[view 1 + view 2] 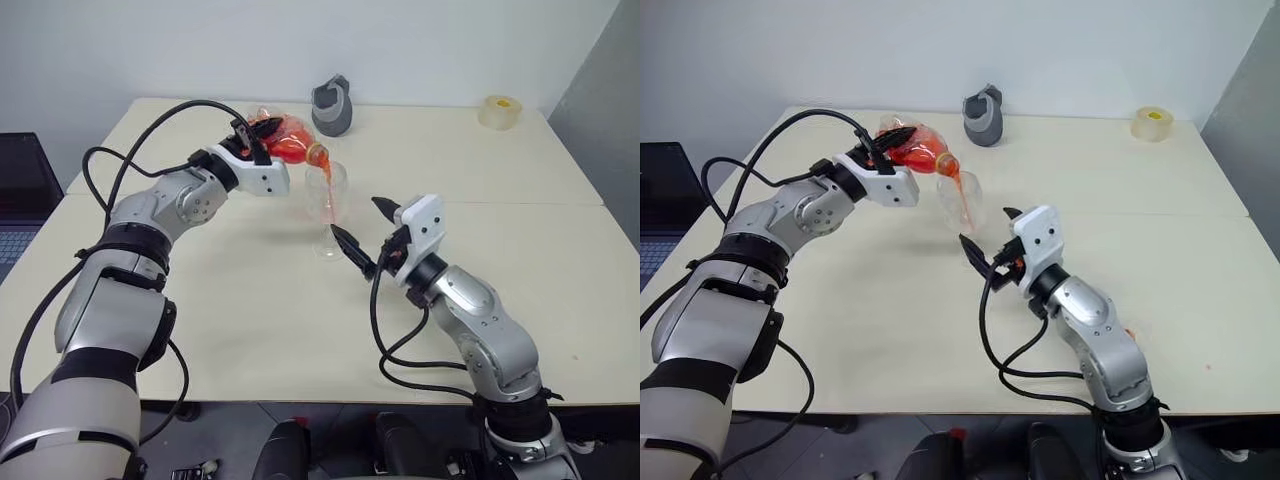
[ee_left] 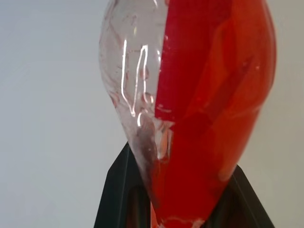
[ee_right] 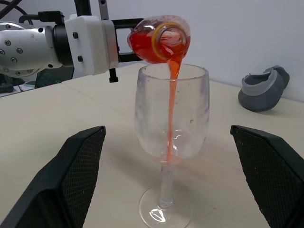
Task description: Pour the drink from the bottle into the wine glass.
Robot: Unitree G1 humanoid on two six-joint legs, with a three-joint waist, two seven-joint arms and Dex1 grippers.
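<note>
The wine glass (image 3: 171,142) stands upright on the cream table (image 1: 250,330); just above its rim the left gripper (image 1: 262,142) is clamped on the tilted clear bottle (image 1: 290,143), mouth down over the bowl; the red drink (image 3: 172,107) runs in a thin stream into the glass and pools at the bowl's bottom; the right gripper (image 1: 358,232) sits just beside the glass, its jaws wide apart on either side of the stem without touching; a grey jug-like object (image 1: 332,106) lies beyond the glass; a yellowish tape roll (image 1: 500,111) sits well apart from it.
</note>
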